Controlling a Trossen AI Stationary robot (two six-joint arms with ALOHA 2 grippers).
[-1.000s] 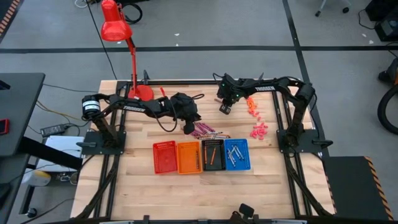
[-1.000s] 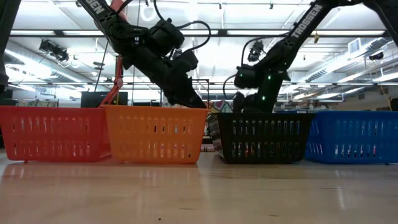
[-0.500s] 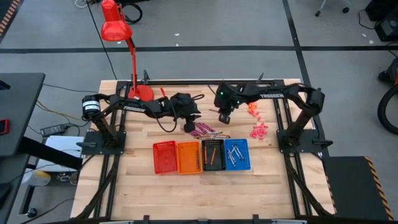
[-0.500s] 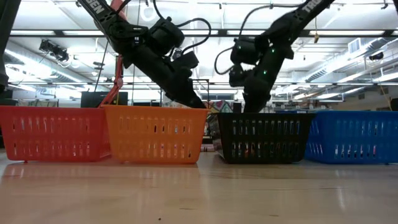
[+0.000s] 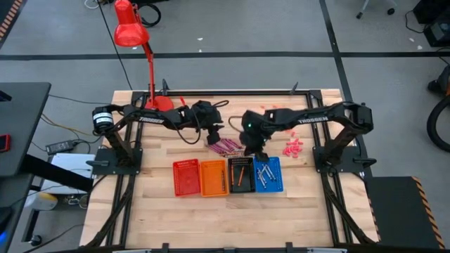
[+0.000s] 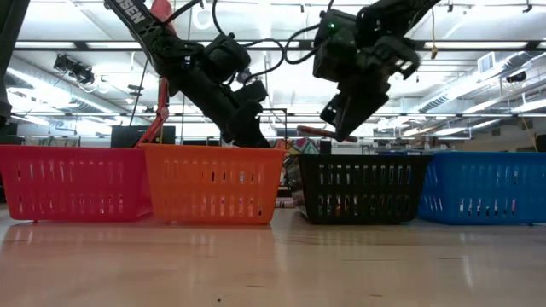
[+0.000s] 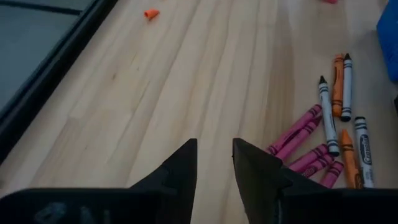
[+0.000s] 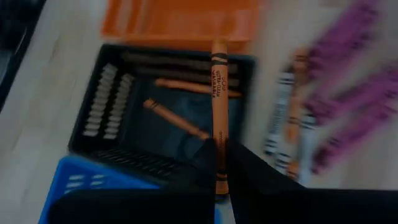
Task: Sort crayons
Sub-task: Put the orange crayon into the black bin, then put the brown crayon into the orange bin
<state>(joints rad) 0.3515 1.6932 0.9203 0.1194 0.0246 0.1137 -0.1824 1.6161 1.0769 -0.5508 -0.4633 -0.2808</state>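
My right gripper (image 5: 256,150) hangs over the black basket (image 5: 240,175), shut on an orange-brown crayon (image 8: 219,87). The black basket holds a few orange-brown crayons (image 8: 177,118). My left gripper (image 7: 214,149) is open and empty, low over the bare table just beside the loose pile. That pile of magenta (image 7: 297,130), orange (image 7: 337,84) and grey crayons (image 7: 328,118) lies flat on the table behind the baskets; it also shows in the high view (image 5: 226,146). My right gripper pinches the orange-brown crayon between its two fingers near one end (image 8: 218,149). The rest of the crayon sticks out forward past the fingertips. In the low view the crayon (image 6: 312,130) lies about level, lifted clear above the black basket's rim.
A red (image 5: 185,177), an orange (image 5: 213,178), the black and a blue basket (image 5: 268,173) stand in a row near the table's middle. The blue one holds grey crayons. Pink pieces (image 5: 293,147) lie at the right. A red lamp (image 5: 132,31) stands at the far left.
My right gripper has swung from the far side of the table toward the near edge and has risen. It now stands over the black basket, turned so that the crayon lies level.
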